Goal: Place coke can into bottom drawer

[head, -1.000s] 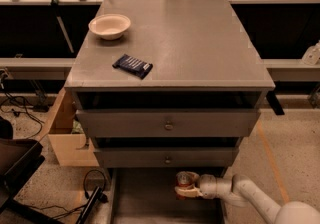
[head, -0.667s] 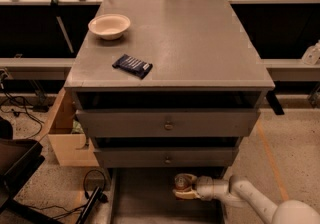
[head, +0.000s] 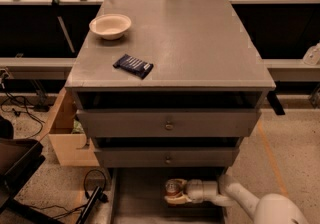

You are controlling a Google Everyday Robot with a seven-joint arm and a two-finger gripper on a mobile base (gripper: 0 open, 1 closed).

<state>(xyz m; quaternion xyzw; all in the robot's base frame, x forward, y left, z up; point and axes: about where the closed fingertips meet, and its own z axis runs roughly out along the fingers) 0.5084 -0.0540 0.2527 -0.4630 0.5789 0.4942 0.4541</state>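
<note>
Your gripper (head: 173,194) pinches the coke can (head: 174,186) between its fingers, inside the open bottom drawer (head: 135,200), near the drawer's middle.

- A grey cabinet (head: 200,43) stands in the middle, with a cream bowl (head: 110,25) near the top's back left corner.
- A dark blue snack bar (head: 133,65) lies near the front edge, apart from the bowl.
- 2 upper drawers (head: 125,124) with round knobs sit slightly pulled out.
- The bottom drawer (head: 137,199) is open.
- The gripper (head: 172,194), on a white arm (head: 240,200) coming from the lower right, clasps the coke can (head: 174,186) upright over the drawer's floor.
- An open wooden box (head: 62,133) stands left of the cabinet.
</note>
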